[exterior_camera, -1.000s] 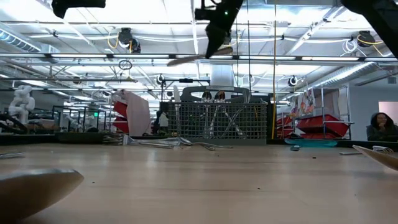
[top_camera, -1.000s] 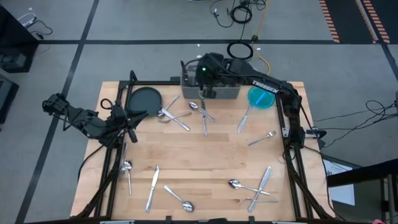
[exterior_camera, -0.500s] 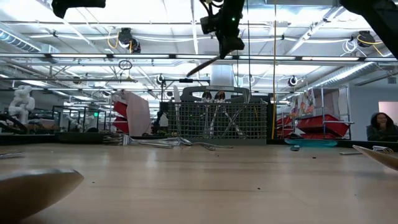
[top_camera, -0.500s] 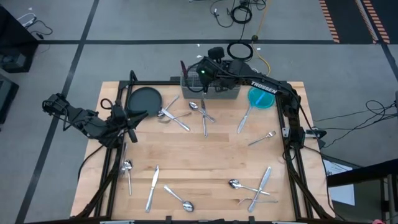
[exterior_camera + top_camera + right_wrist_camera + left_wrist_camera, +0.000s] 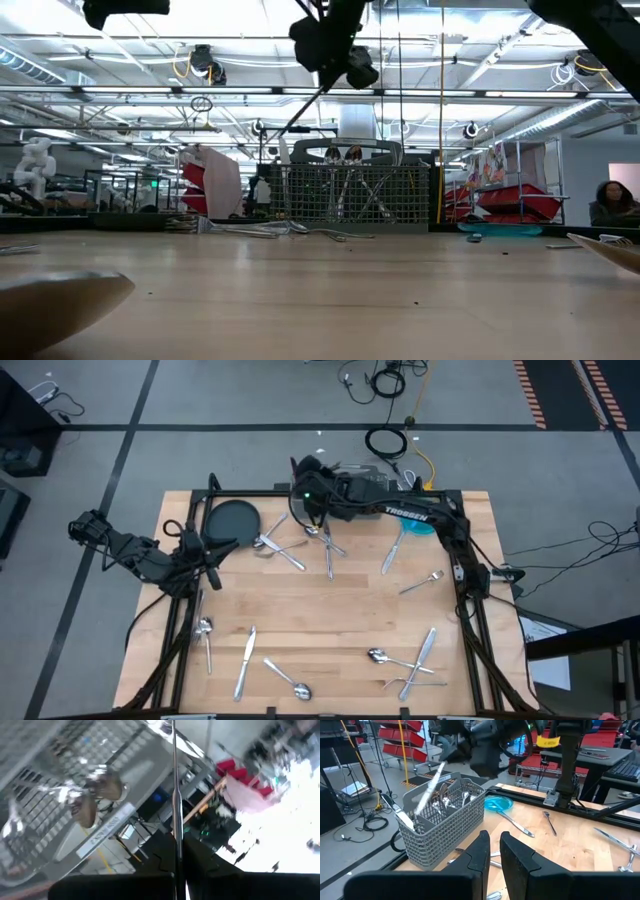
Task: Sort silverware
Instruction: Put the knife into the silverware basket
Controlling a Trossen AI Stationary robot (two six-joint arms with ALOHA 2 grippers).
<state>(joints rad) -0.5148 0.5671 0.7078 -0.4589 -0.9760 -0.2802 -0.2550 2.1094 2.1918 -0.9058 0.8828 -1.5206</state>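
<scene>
The right gripper [image 5: 305, 488] is pinched shut on a single knife [image 5: 429, 793], holding it high above the far-left corner of the grey mesh caddy [image 5: 447, 827]. In the low view the piece slants down out of the jaws toward the basket; in the right wrist view its thin edge runs straight away from the fingers with the caddy's grid behind it.

By my reading, this is the delivery step of one sorting cycle: the piece is lifted and carried, not yet dropped. The next move calls for tipping the handle nearer upright, lining it over the compartment that suits it, lowering until the tip is inside the mesh, and only then letting go. Which compartment it hangs over I cannot tell.

The caddy already holds several pieces standing in it. The rest of the silverware [image 5: 328, 550] lies loose on the wooden table [image 5: 330, 615]: a cluster just in front of the caddy, a spoon and a fork toward the right, and more along the near edge. A dark plate [image 5: 232, 518] and a blue dish [image 5: 418, 526] sit to either side.

The left gripper [image 5: 205, 558] waits high near the plate, its fingers close together and holding nothing
</scene>
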